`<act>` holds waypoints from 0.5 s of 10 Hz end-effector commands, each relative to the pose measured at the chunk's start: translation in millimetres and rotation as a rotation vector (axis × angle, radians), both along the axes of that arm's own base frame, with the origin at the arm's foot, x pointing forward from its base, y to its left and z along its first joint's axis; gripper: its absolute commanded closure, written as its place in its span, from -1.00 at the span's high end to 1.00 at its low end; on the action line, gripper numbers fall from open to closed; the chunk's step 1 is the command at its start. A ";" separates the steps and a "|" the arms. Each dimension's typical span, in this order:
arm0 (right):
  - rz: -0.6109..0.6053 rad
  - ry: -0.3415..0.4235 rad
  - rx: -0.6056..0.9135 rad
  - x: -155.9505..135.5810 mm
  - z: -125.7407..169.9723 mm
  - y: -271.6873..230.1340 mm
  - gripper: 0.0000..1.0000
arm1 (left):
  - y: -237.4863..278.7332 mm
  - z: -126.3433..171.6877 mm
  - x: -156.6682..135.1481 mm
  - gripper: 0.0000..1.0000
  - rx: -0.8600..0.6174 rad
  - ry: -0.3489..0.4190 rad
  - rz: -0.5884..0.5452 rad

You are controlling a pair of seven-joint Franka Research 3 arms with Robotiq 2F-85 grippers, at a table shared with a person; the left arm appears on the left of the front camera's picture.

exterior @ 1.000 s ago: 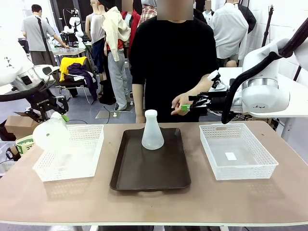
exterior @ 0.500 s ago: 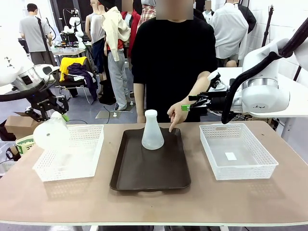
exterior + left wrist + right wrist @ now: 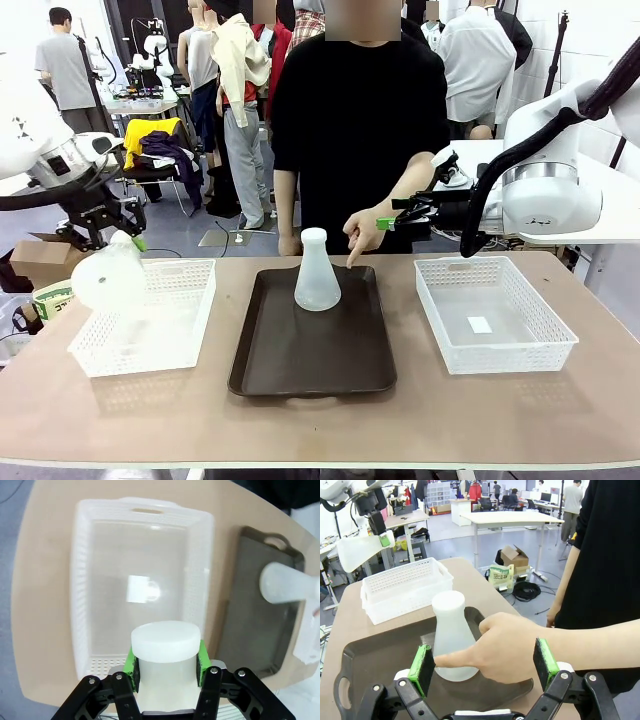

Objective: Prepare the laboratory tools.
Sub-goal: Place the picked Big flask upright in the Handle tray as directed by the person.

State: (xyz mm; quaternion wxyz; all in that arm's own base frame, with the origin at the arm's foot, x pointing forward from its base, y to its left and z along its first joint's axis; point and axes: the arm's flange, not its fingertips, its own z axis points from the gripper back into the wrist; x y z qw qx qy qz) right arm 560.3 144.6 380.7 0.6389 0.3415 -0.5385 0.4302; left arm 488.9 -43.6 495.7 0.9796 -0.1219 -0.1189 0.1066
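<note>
One frosted-white conical flask point(image 3: 317, 272) stands upright at the far end of the dark tray point(image 3: 310, 350). My left gripper point(image 3: 117, 237) is shut on the neck of a second flask point(image 3: 106, 280), which hangs tilted over the left basket's outer edge. In the left wrist view the green pads clamp that neck point(image 3: 165, 652), with the basket point(image 3: 82, 580) below. My right gripper point(image 3: 392, 222) stands open in the air above the table's far side. In the right wrist view the person's hand point(image 3: 505, 647) lies between its green pads point(image 3: 422, 670), finger in front of the upright flask point(image 3: 451, 635).
A white lattice basket point(image 3: 190, 300) sits left of the tray and another point(image 3: 540, 320) sits to the right. The person stands at the far side, one hand point(image 3: 360, 235) pointing down at the tray's far edge. Bare tabletop point(image 3: 320, 425) runs along the near edge.
The person's hand dropped from beside my right gripper to point at the tray next to the upright flask. Both arms have barely moved.
</note>
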 end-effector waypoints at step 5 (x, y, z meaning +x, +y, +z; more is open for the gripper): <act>0.001 0.011 -0.004 -0.8 0.1 0.2 1.00 | -81.1 33.9 -54.3 -1.00 -0.416 -0.256 -0.435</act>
